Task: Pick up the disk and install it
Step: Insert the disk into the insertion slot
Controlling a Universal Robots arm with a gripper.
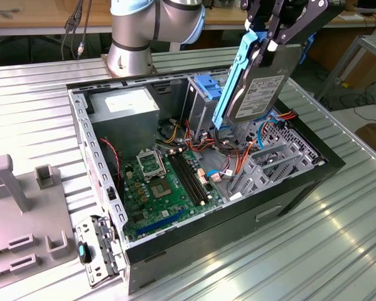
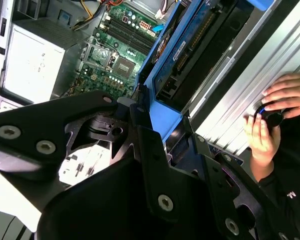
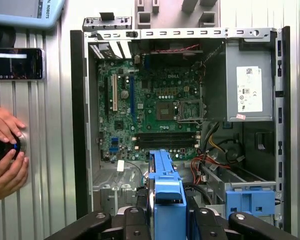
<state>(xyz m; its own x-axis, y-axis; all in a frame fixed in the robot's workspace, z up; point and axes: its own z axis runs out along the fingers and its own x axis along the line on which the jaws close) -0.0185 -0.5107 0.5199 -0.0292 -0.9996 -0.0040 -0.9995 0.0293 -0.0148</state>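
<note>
While the gripper [image 1: 270, 42] clamps the disk [image 1: 261, 91] by its upper end, the disk hangs tilted above the open computer case [image 1: 250, 229], over its cabled corner at the exterior view's right; the case stands on the counter [image 1: 300, 263], a person's hands [image 3: 4, 172] beside it

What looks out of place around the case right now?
The dark grey rectangular disk in its blue plastic carrier hangs tilted in the tool above the open black metal computer case; a person's hands rest on the ribbed metal table beside it.
</note>
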